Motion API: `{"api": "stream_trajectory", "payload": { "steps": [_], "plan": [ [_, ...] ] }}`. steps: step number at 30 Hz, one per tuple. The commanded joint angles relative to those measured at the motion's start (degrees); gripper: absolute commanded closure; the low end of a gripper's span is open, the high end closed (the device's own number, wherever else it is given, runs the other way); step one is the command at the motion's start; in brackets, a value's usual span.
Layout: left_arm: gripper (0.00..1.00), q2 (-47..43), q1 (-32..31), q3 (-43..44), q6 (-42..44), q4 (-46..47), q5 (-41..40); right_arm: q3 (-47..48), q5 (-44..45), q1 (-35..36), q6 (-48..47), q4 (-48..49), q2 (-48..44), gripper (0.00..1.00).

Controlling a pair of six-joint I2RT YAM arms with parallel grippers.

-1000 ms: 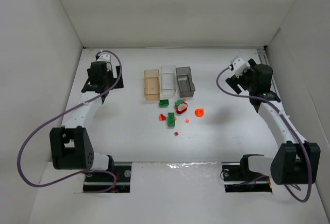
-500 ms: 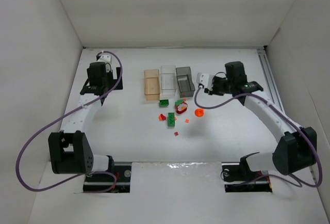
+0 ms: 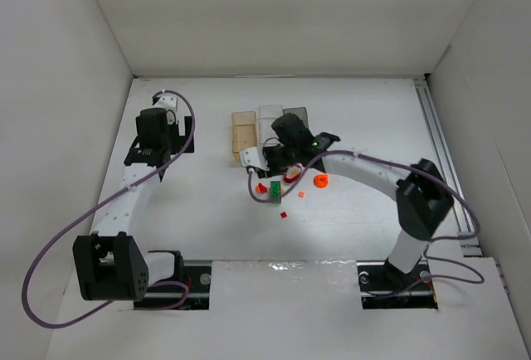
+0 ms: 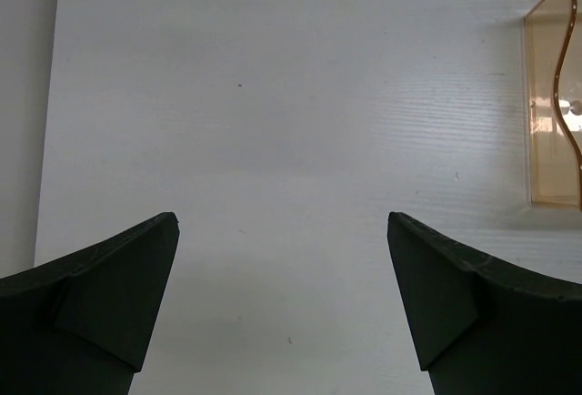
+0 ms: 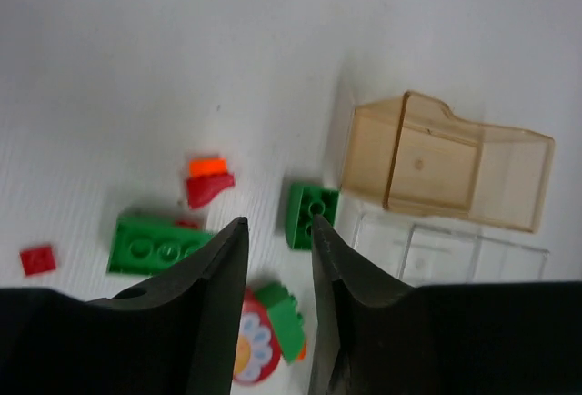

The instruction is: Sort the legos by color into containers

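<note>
Moved since a second ago: right jaws, swung in on the right arm (image 3: 365, 165) from the right side of the surface (image 4: 273, 95) to hang over the legos, just in front of the containers; left jaws shifted only a little, over on the left.
Meaning for the task: sorting apparently not begun; every brick in view lies on the surface and none shows inside a bin; reach probably aimed at a first pick.
State of right jaws: parted by a narrow gap, nothing between them, holding nothing.
Nearest brick: small green brick (image 5: 311, 216), just beyond the tips, half in line with the gap and half behind the finger on the bin side; touching or not, cannot tell.
Other bricks: long green brick (image 5: 159, 245) on the opposite side of the jaws; red piece (image 5: 209, 187) with an orange chip (image 5: 207, 167) against it, just past that; small red tile (image 5: 37, 259) farther out; round orange piece (image 3: 321, 181) apart, to the right in the top view.
Bins: tan-orange bin (image 5: 446, 163) and clear bin (image 5: 446, 254) side by side, just past the small green brick; smoky grey bin (image 3: 299, 114) mostly covered by the right arm.
State of left jaws: spread wide, empty, over bare surface, with the tan-orange bin at the edge of that view.
Next, as a guess: small shift toward the bins to centre the small green brick, and likely a wider opening.
</note>
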Motion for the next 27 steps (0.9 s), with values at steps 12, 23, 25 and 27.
{"api": "stream_trajectory", "payload": {
  "steps": [12, 23, 25, 27],
  "plan": [
    [0.00, -11.5, -0.1, -9.1, 1.1, 0.1, -3.2, -3.4, 30.7, 11.4, 53.1, 1.0, -3.9, 0.44],
    [0.00, -19.4, -0.1, -11.4, 2.4, -0.5, -5.5, 12.1, 32.9, 6.9, 75.4, -11.3, 10.1, 0.27],
    [0.00, -20.7, -0.1, -11.4, 2.4, -1.2, -5.5, 11.0, 28.9, 5.7, 79.0, -10.8, 10.6, 0.27],
    [0.00, -22.9, -0.1, -12.6, 2.9, -1.7, -6.3, 10.3, 28.9, 5.7, 81.1, -11.4, 11.2, 0.32]
  ]
}}
